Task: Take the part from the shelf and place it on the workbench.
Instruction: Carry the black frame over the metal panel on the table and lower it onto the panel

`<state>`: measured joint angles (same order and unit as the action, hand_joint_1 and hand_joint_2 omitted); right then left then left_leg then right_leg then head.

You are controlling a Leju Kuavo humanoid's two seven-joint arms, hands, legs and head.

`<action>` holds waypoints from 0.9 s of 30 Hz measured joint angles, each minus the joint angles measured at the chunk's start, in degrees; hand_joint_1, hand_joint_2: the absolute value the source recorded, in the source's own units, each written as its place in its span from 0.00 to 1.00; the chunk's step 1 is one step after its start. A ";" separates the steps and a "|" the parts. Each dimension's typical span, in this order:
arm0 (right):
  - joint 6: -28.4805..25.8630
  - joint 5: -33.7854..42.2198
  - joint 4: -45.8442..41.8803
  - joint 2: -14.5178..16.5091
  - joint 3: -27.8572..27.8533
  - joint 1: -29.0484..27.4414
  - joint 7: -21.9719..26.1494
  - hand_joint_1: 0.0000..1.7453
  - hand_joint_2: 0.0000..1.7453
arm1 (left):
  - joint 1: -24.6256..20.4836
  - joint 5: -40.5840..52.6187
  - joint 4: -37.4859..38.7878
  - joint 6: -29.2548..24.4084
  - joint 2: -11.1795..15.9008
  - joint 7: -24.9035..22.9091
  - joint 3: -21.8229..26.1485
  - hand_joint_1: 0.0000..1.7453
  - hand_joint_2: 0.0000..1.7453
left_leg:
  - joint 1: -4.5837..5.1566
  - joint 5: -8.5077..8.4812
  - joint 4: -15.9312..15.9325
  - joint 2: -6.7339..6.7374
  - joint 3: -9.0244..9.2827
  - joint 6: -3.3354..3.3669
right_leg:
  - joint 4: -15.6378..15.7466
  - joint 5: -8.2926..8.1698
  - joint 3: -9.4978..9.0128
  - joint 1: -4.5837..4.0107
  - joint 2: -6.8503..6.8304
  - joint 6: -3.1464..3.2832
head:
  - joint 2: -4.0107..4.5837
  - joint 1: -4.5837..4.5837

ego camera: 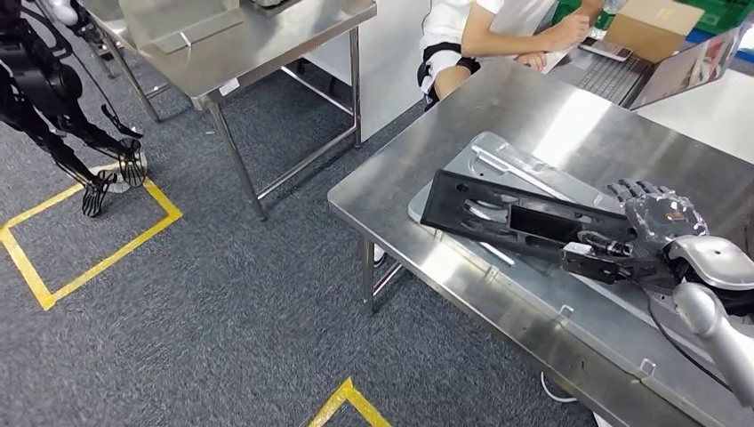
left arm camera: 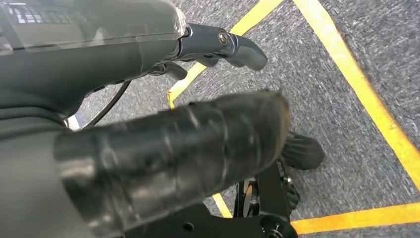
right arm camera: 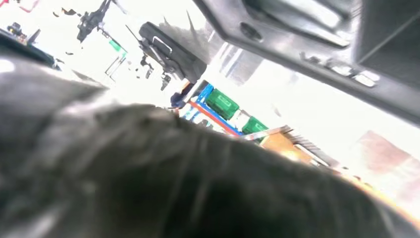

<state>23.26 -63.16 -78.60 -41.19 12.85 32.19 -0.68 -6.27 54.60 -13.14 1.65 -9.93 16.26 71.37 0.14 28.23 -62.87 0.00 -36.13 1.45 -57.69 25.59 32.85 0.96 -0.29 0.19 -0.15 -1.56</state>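
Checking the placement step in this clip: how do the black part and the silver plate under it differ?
The black part is dark, matte and boxy with open recesses; the silver plate is flat, thin and shiny. The black part lies on top, slanted across the silver plate, which rests directly on the workbench. The right hand is at the black part's end, not the plate's. Both lie on the same workbench.

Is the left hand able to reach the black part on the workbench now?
Probably not as things stand: the left hand hangs over the carpet with yellow lines, while the black part lies on the workbench by the right hand.
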 joint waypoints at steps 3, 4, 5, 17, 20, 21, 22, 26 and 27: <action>0.02 -0.01 0.19 0.15 0.17 0.16 0.01 0.00 0.00 | 0.07 -0.02 0.02 0.02 -0.01 -0.09 0.02 0.00 0.00 | -0.35 4.78 -9.93 -0.03 -4.36 -0.64 | -0.16 -0.22 0.22 -0.13 -0.13 0.33 | 0.01 -0.01; 0.03 -0.01 0.31 0.23 0.30 0.17 0.02 0.00 0.00 | 0.10 -0.06 0.02 0.03 -0.01 -0.15 0.02 0.00 0.00 | -0.48 4.87 -11.12 -0.02 -4.79 -0.82 | -0.33 -0.24 0.35 -0.14 -0.13 0.34 | 0.01 -0.01; 0.03 -0.03 0.42 0.31 0.40 0.20 0.04 0.00 0.00 | 0.12 -0.13 0.02 0.04 0.00 -0.23 0.04 0.00 0.00 | -0.61 3.91 -10.22 -0.01 -4.21 -0.93 | -0.58 -0.24 0.52 -0.12 -0.11 0.32 | 0.01 -0.01; 0.19 -0.05 1.48 -0.09 0.86 1.81 0.79 0.00 0.00 | -0.06 -0.46 0.02 0.28 0.11 -1.33 0.54 0.00 0.00 | -0.43 -4.31 3.76 0.05 0.08 2.31 | -11.02 7.53 5.15 0.34 0.27 -2.55 | 0.01 0.09; 0.27 0.01 1.74 -0.10 1.25 1.82 0.96 0.00 0.00 | -0.06 -0.51 0.02 0.38 0.12 -1.34 0.64 0.00 0.00 | -0.16 -5.69 3.68 0.07 -1.80 2.40 | -15.44 9.53 4.82 0.32 0.29 -2.60 | 0.01 0.09; 0.27 0.02 1.79 -0.11 1.35 1.87 0.99 0.00 0.00 | -0.06 -0.51 0.02 0.40 0.12 -1.35 0.69 0.00 0.00 | -0.12 -6.19 3.64 0.07 -2.43 2.36 | -13.29 8.25 2.87 0.26 0.28 -2.48 | 0.01 0.08; 0.27 0.02 1.81 -0.13 1.38 2.02 1.02 0.00 0.00 | -0.09 -0.52 0.02 0.42 0.12 -1.35 0.73 0.00 0.00 | -0.10 -6.68 3.59 0.07 -2.96 2.28 | -9.74 6.81 0.17 0.15 0.25 -2.26 | 0.00 0.08; 0.22 0.03 1.83 -0.39 1.38 2.96 1.05 0.00 0.00 | -0.12 -0.55 0.02 0.56 0.04 -1.35 0.82 0.00 0.00 | -0.20 -8.71 3.92 0.10 -3.80 1.24 | 0.16 5.47 -5.79 -0.90 0.05 -1.24 | 0.01 0.03; 0.22 0.04 1.84 -0.44 1.39 3.07 1.05 0.00 0.00 | -0.08 -0.57 0.02 0.61 0.03 -1.35 0.85 0.00 0.00 | -0.29 -9.29 4.27 0.08 -3.76 0.84 | 0.16 4.82 -5.42 -1.04 0.06 -0.92 | 0.00 0.03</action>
<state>23.49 -63.12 -76.76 -41.64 14.24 35.26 0.38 -6.35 54.03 -13.11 2.26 -9.90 14.91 72.22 -0.15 18.93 -58.60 0.09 -39.89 2.29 -57.53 30.41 27.44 -0.08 -0.23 -0.73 -0.15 -1.53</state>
